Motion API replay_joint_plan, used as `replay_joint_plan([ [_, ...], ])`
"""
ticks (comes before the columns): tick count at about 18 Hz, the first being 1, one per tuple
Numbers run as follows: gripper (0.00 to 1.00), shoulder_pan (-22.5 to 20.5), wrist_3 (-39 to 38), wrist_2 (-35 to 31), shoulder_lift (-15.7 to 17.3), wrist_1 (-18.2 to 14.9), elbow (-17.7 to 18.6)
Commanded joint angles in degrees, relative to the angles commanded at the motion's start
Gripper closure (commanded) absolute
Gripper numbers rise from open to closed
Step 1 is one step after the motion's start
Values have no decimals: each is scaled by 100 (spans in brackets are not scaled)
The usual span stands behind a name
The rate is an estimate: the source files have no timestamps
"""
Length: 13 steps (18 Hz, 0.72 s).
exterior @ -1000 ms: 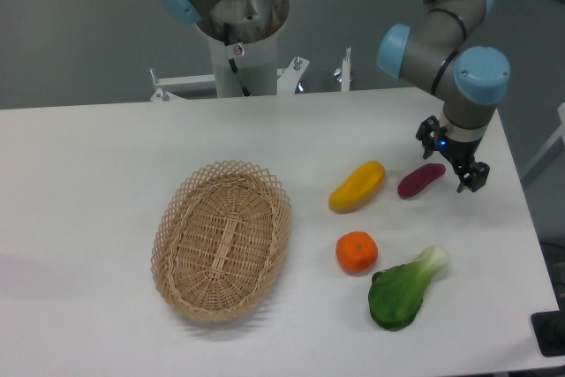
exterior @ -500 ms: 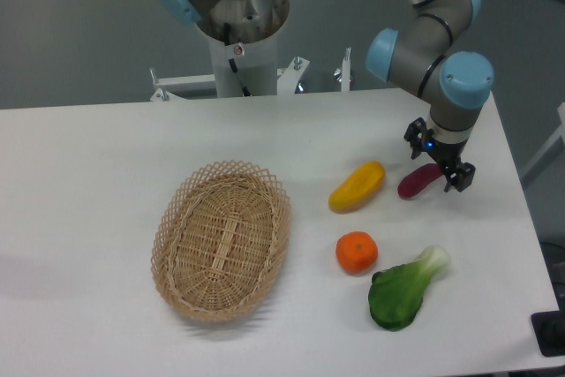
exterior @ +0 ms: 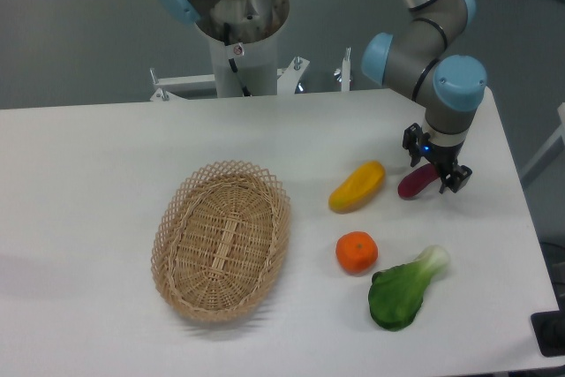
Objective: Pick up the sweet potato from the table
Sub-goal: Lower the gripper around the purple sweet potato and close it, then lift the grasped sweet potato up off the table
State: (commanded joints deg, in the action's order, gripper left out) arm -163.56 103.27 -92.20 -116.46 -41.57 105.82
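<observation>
Jaws: standing apart, straddling the sweet potato's right end, not clamping yet.
Basket (exterior: 221,240): sitting far left.
Yellow vegetable (exterior: 357,186): lying just left of the target.
Sweet potato (exterior: 413,183): resting on the table (exterior: 88,174); probably light, firm, smooth (possibly slippery), so gripping mid-body seems safest.
Gripper (exterior: 433,165): hovering over it.

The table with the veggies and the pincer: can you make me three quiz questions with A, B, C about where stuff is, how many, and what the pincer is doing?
1. Where is the sweet potato?
A. in the basket
B. right of the yellow vegetable
C. on the green vegetable

2. How many round orange fruits?
A. one
B. two
C. three

3. The pincer is:
A. open around the sweet potato's end
B. lifting the orange
C. inside the basket

B: it lies on the table beside the yellow vegetable.
A: only one orange fruit.
A: fingers straddle it, still apart.
</observation>
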Motion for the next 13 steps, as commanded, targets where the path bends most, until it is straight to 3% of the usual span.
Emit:
replay_joint_plan([
  [4, 64, 0, 9, 0, 9, -9, -17],
  [8, 64, 0, 61, 0, 26, 0, -44],
  [13, 64, -26, -8, 280, 193, -79, -465],
])
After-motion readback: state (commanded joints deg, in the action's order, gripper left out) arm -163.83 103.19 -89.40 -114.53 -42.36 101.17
